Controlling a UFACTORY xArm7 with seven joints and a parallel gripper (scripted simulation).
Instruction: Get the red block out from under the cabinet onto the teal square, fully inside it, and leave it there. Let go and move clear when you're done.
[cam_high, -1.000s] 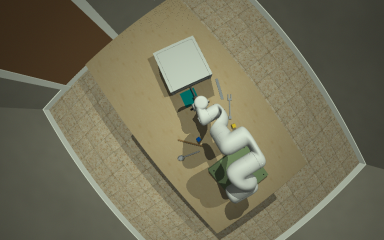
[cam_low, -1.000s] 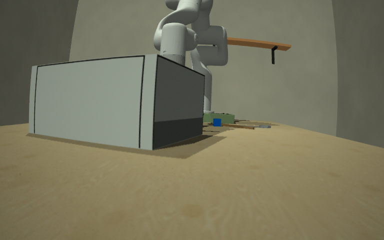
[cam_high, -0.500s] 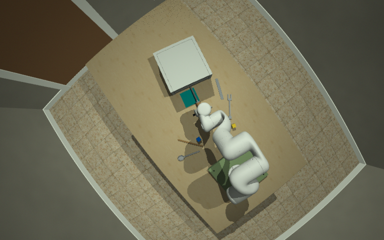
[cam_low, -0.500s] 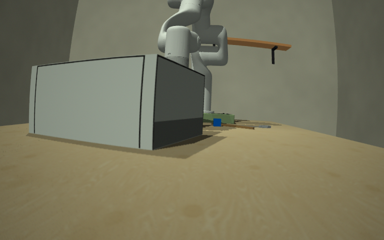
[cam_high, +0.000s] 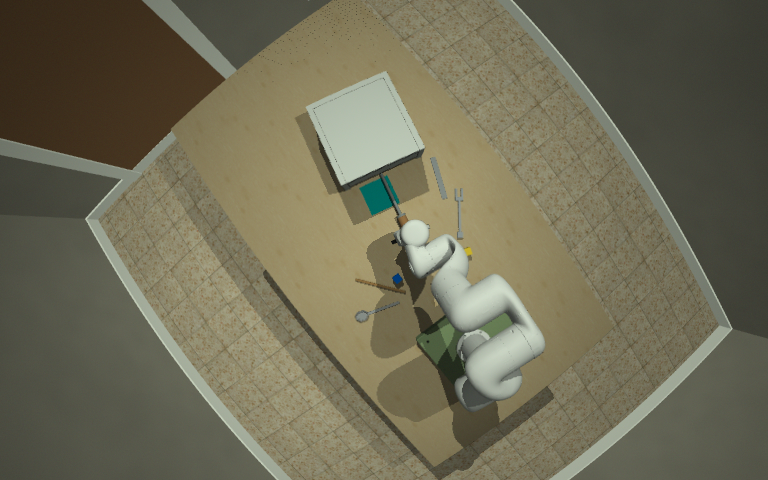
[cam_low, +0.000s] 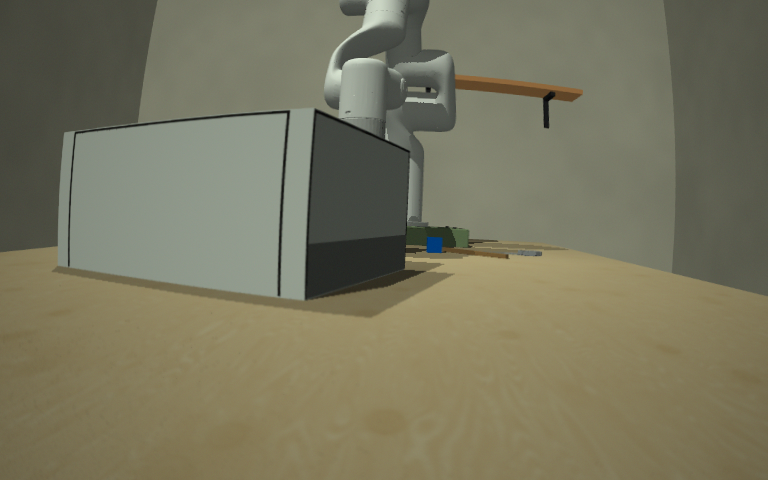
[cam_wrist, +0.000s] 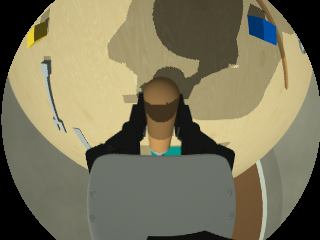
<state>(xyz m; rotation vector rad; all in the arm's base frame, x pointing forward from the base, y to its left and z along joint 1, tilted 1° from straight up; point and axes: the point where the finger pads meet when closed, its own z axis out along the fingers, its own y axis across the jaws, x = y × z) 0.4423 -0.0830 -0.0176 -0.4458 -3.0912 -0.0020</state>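
On the surface (cam_high: 237, 169), left to right in the top view: a spoon (cam_high: 373, 311) and a wooden stick (cam_high: 379, 285) lie near a blue block (cam_high: 397, 279); the cabinet (cam_high: 365, 129) stands beyond the teal square (cam_high: 374, 198); the jaws are clenched on a wooden-handled rod (cam_high: 390, 195) crossing the square and reaching under the cabinet; the red block is hidden from view; a fork (cam_high: 459, 212) lies right.

Surface (cam_high: 271, 186) clutter: grey bar (cam_high: 438, 177) and fork (cam_high: 459, 212) lying side by side, yellow block (cam_high: 468, 250) near the fork's handle end. Blue block (cam_high: 397, 279) just beside a wooden stick (cam_high: 378, 285), spoon (cam_high: 373, 311) close by. Wall shelf (cam_low: 518, 88) on a black bracket.
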